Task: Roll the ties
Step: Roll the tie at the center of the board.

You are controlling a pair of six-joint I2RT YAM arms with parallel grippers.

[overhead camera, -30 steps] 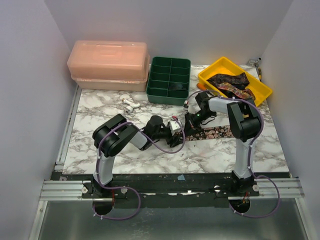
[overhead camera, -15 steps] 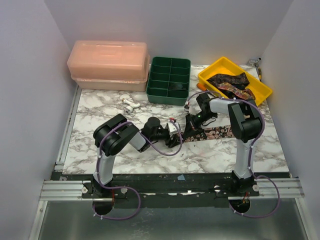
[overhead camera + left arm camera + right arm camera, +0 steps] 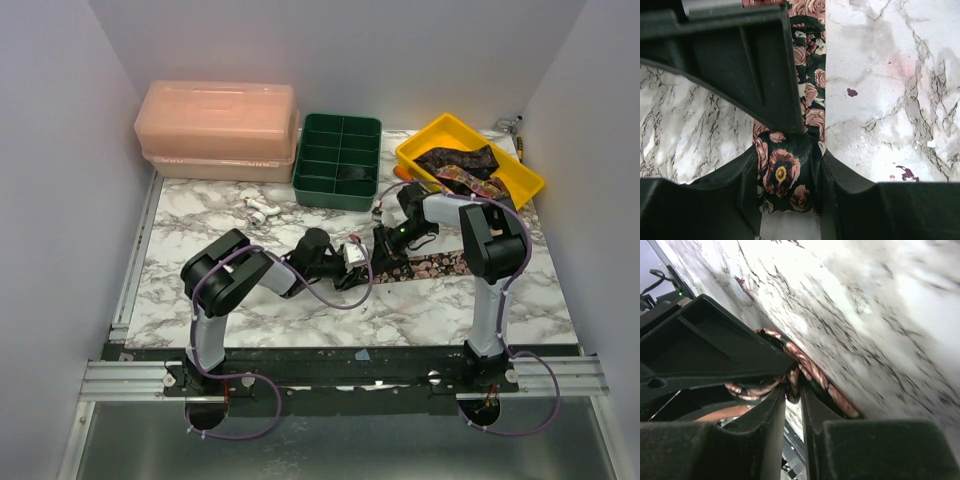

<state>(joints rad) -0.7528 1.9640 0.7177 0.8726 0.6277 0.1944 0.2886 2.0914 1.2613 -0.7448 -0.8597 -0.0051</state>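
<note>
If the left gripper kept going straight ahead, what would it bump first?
The rolled end of the tie, already between the fingers of the left gripper. Just past it, probably the right gripper, though depth is hard to judge.

Your left gripper (image 3: 790,167) has matt black plastic fingers (image 3: 865,210). Between them the tie (image 3: 782,185) is soft printed cloth with a slight sheen, and beneath lies the table (image 3: 875,75), smooth, glossy and marble-patterned.

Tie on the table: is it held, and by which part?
The left gripper holds the tie by its rolled end; whether the right gripper grips it cannot be told.
</note>
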